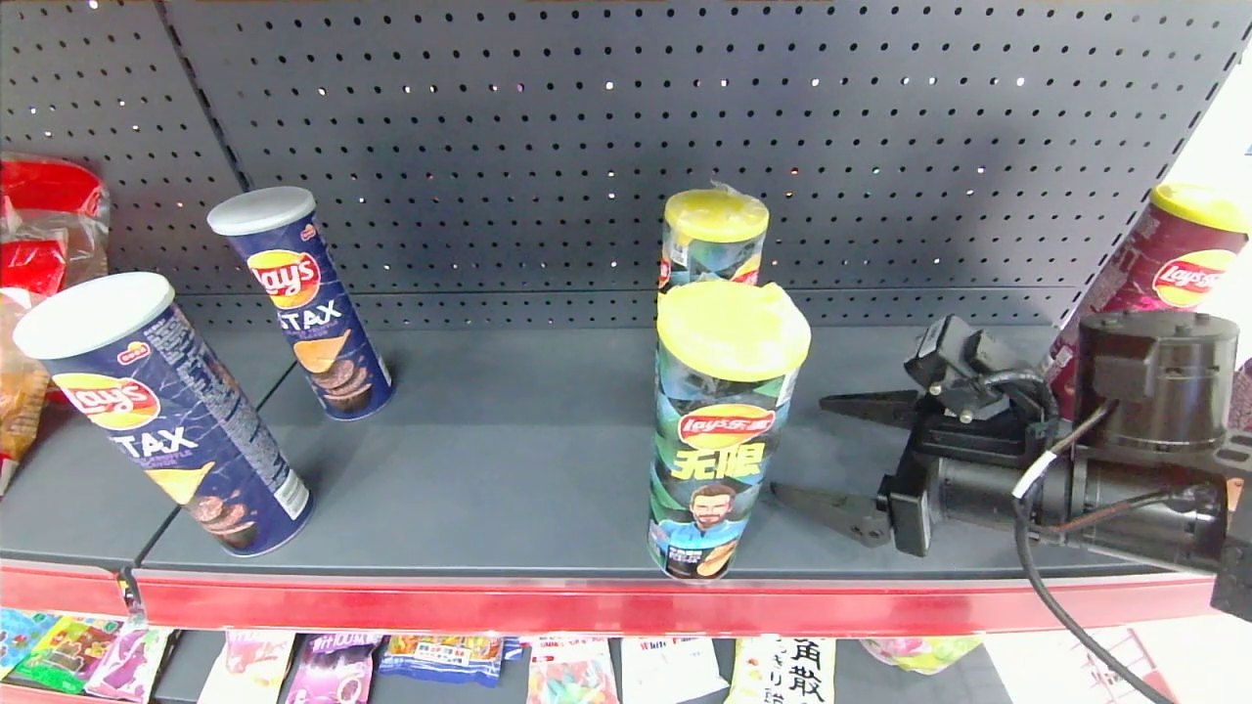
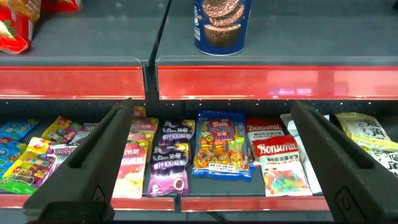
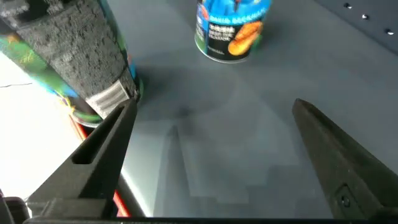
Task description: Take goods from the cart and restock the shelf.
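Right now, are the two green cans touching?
Apart. The right wrist view shows bare shelf between the front can and the rear can.

Grey shelf [image 1: 509, 469] w/ red front lip is carrying five chip cans. A blue can [image 1: 166, 420] is standing at the front edge, left side; 2nd blue can [image 1: 308, 308] is standing farther back, near it. A yellow-lidded green can [image 1: 724, 440] is standing at the front edge, mid-shelf, w/ a matching can [image 1: 714, 240] right behind, by the back edge. A maroon can [image 1: 1164, 274] is standing at the right end. Snack bags [image 1: 39, 254] are sitting at the left end.
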